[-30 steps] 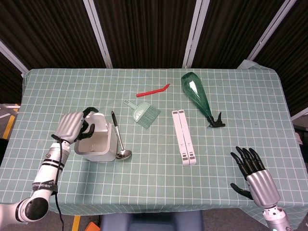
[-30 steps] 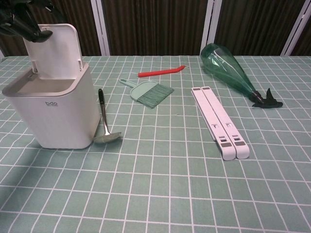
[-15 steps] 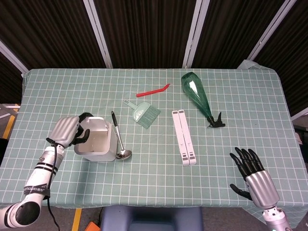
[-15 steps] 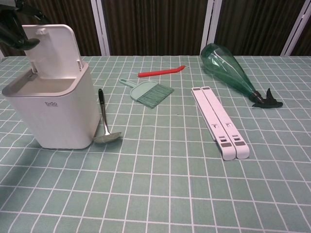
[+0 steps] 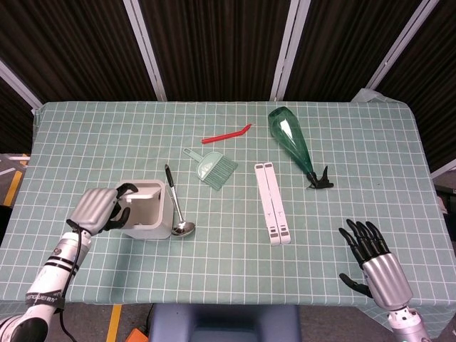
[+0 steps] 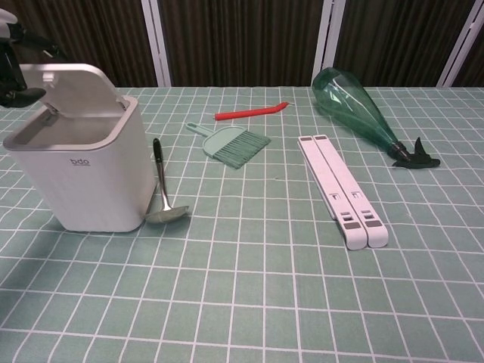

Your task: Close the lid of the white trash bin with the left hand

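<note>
Bin: the white bin (image 6: 79, 170) is standing near the counter's (image 5: 235, 278) left edge, toward the front, with a ladle (image 5: 177, 209) leaning against its right wall.
Lid: the lid (image 6: 72, 91) is tilting only partway forward over the opening but is not yet seated; in the chest view a gap is showing between its front lip and the grey rim.
Progress: the closing is looking only partly done, as a judgement; much of the lid's swing down to the rim is remaining.
Left hand: the left hand (image 5: 100, 208) is sitting at the bin's left side with curled fingers (image 5: 125, 189) reaching over the lid's edge; whether they are pressing on it or only just beside it cannot be told.
Right hand: the right hand (image 5: 374, 260) is hanging with fingers spread and holding nothing, near the front right corner, well apart from the bin.
Head view only: it is showing both hands whole and the left forearm's approach from the front left.
Chest view only: it is showing the lid's angle and the remaining gap; the left hand is appearing merely as dark fingertips at the picture's left edge.
</note>
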Motion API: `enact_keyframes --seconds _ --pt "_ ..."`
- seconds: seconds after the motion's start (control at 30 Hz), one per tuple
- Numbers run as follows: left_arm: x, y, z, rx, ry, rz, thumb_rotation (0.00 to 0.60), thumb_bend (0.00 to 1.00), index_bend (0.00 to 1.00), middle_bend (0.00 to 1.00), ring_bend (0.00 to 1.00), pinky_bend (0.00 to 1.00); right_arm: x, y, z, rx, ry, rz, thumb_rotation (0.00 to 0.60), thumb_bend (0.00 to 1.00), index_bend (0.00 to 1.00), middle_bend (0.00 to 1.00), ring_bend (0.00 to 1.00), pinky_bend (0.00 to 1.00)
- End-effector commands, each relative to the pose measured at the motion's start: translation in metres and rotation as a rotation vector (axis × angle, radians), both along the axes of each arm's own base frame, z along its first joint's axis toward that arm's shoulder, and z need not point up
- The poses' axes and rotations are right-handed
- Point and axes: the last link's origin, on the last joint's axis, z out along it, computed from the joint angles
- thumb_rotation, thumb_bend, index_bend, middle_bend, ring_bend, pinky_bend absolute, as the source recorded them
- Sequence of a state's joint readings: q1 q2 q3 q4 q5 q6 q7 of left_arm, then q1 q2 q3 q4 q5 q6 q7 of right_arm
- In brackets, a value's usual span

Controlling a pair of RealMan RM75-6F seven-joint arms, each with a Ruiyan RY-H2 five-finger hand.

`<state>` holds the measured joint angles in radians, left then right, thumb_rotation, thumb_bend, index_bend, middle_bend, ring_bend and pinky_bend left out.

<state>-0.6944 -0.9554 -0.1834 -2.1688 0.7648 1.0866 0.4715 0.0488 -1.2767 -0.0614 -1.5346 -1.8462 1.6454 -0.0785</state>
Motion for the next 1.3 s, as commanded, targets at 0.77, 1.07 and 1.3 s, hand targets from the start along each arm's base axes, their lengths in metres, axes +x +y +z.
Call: enact_keyframes --seconds 0.77,1.07,1.3 --pt "-0.026 -0.026 -0.026 -0.137 0.117 0.006 0.6 0.55 0.28 1.0 1.0 1.0 -0.001 -0.001 -0.004 0.007 0.01 -0.006 0.6 0.16 0.0 0.0 0.0 0.0" --pt "-0.014 -0.026 -0.016 -0.069 0.035 -0.033 0.6 0.55 0.25 1.0 1.0 1.0 -0.001 -0.001 -0.003 0.001 0.006 -0.006 0.6 0.16 0.0 0.0 0.0 0.0" --pt "-0.011 -0.047 0.012 0.091 -0.018 -0.168 0.6 0.54 0.21 1.0 0.93 1.0 0.0 -0.001 -0.002 0.005 0.005 -0.004 0.6 0.16 0.0 0.0 0.0 0.0"
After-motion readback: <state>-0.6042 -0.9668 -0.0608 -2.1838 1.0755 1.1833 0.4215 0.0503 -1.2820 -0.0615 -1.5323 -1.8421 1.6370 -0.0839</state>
